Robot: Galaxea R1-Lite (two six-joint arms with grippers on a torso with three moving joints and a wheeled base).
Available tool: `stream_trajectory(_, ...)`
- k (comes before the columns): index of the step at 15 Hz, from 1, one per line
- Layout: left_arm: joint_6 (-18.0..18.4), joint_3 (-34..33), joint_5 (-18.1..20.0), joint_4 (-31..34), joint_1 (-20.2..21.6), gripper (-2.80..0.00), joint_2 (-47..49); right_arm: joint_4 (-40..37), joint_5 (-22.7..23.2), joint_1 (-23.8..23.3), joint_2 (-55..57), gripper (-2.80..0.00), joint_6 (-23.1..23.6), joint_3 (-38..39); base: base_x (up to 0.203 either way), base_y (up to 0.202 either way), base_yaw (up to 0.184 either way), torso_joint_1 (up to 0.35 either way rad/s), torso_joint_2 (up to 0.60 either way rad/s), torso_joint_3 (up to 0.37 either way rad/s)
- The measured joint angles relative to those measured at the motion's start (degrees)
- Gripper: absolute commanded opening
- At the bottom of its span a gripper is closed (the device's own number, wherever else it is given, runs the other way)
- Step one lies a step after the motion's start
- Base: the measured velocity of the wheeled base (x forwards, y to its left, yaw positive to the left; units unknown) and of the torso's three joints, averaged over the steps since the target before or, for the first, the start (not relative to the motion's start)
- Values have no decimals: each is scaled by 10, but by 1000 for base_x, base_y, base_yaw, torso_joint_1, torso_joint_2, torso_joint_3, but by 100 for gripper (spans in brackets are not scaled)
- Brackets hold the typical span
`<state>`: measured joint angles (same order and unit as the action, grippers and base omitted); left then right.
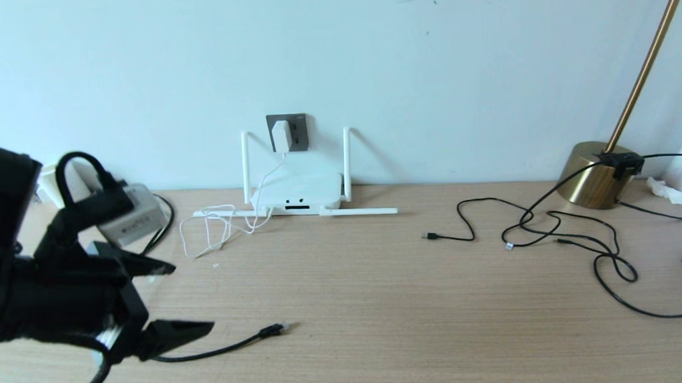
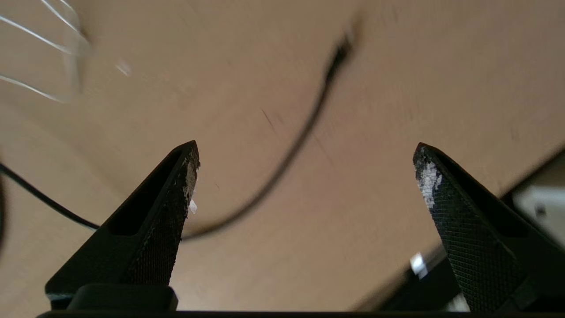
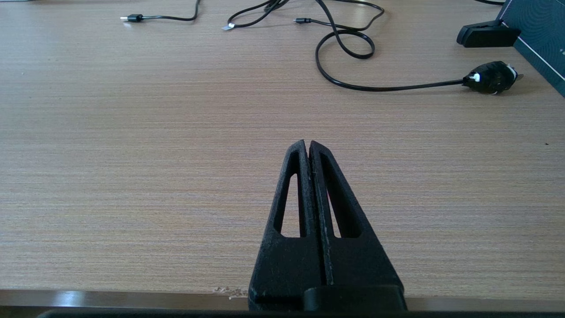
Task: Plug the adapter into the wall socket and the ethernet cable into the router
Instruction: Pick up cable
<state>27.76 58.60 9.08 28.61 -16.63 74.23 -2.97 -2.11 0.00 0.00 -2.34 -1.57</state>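
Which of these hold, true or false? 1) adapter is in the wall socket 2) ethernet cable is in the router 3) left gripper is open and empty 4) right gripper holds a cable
1) True: the adapter sits in the wall socket.
2) False: the ethernet cable plug lies loose on the table, apart from the router.
3) True: the left gripper is wide open, holding nothing.
4) False: the right gripper is shut on nothing, above bare table.
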Motion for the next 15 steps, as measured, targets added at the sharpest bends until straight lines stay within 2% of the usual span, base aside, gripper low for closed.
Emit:
stream_trajectory(2, 11, -13, -23, 61, -31, 0, 5, 0, 0, 0, 0, -280, 0, 0, 0, 0, 0, 0, 0, 0)
stream_trajectory(6, 56, -34, -33, 76, -79, 0, 37, 0, 0, 0, 0, -280, 0, 0, 0, 0, 0, 0, 0, 0)
stream_trajectory(11, 68, -22, -73, 25, -130, 0, 104, 0, 0, 0, 0, -280, 0, 0, 0, 0, 0, 0, 0, 0)
stream_trajectory(15, 71, -2, -117, -17, -143, 0, 171, 0, 0, 0, 0, -280, 0, 0, 0, 0, 0, 0, 0, 0)
